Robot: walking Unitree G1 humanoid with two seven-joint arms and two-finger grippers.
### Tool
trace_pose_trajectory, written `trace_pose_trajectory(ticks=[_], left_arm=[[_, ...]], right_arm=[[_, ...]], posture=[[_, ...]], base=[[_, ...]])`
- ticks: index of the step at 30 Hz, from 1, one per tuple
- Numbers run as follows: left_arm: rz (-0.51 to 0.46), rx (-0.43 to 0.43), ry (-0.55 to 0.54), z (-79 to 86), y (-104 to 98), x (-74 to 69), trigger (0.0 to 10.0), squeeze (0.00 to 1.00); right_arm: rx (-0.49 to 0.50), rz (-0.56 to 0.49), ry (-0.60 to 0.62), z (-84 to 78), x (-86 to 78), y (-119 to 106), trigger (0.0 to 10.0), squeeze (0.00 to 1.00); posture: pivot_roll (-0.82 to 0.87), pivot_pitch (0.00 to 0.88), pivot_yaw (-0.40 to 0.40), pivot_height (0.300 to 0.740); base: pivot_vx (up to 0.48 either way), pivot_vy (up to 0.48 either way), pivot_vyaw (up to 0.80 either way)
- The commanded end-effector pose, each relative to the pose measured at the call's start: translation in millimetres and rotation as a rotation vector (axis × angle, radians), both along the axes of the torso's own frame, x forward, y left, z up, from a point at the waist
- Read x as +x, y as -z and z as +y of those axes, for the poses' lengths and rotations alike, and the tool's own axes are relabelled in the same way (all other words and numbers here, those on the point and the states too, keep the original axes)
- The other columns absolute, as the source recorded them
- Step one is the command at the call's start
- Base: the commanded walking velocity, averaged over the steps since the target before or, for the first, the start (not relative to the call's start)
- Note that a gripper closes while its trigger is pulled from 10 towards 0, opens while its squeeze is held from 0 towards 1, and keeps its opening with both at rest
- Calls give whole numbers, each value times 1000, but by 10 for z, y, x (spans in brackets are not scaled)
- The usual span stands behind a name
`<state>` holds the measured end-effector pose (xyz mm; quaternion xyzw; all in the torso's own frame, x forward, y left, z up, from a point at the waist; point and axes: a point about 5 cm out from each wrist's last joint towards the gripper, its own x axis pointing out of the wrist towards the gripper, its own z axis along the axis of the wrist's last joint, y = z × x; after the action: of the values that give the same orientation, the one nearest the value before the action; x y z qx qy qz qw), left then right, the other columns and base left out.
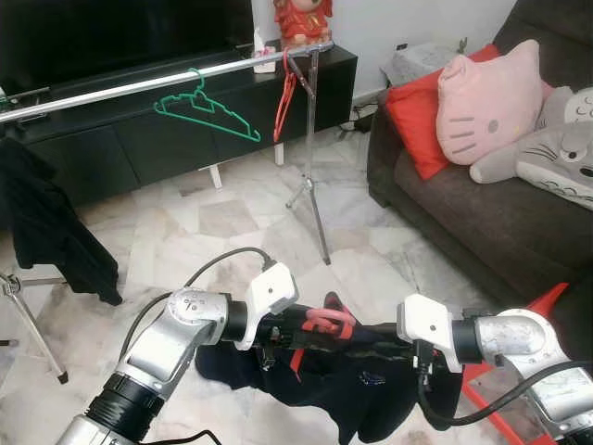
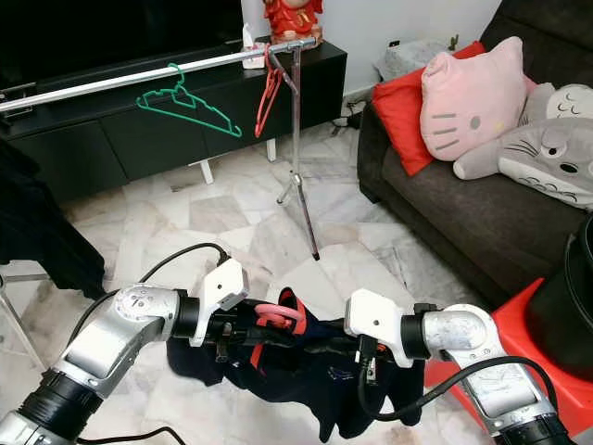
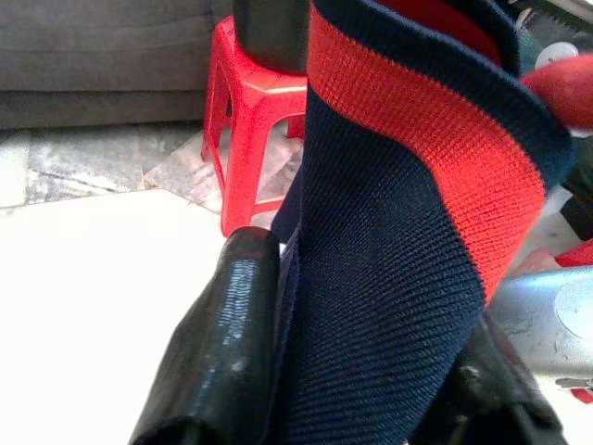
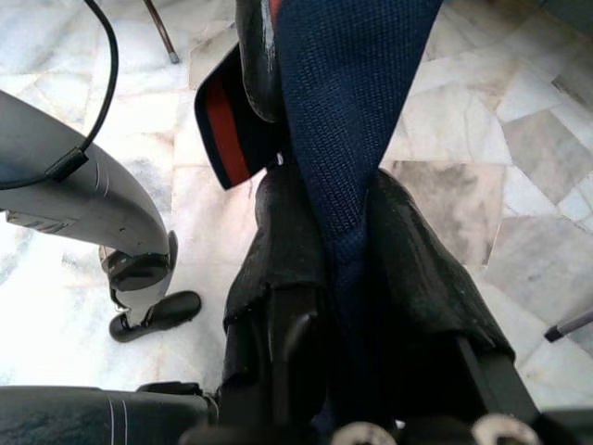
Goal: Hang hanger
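Low in the frame, the left gripper (image 1: 283, 332) and right gripper (image 1: 394, 341) each clamp the dark navy garment (image 1: 357, 389), fingers pressed together on the cloth, which is stretched between them, seemingly to keep it spread on the pink hanger (image 1: 326, 321) at its collar. The silver rail (image 1: 167, 78), upper left, holds a green hanger (image 1: 206, 113) and a red hanger (image 1: 283, 105), leaving room between for this one.
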<state>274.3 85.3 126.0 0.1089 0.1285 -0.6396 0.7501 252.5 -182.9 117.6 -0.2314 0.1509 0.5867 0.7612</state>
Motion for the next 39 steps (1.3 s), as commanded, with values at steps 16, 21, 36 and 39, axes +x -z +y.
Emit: trace_pose_trajectory(ticks=[16,21,36,39], left_arm=[[-20,-20,39,-85,-26,-2,0,0],[-21,-26,24,-89,-25,13,0,0],[-76,86,-201,329,39,241,0,0],[-79,116,-221,419,67,244,0,0]], right_arm=[[52,-13,-1,24,26,-119,10000,1000],[48,-11,5,9,19,-106,10000,1000],[31,-5,63,-233,-80,-174,10000,1000],[31,-2,73,-267,-102,-182,10000,1000]], posture=[[-158,30,27,740],[-158,30,27,740],[-163,33,25,740],[-163,33,25,740]], base=[[0,0,0],[0,0,0],[0,0,0],[0,0,0]])
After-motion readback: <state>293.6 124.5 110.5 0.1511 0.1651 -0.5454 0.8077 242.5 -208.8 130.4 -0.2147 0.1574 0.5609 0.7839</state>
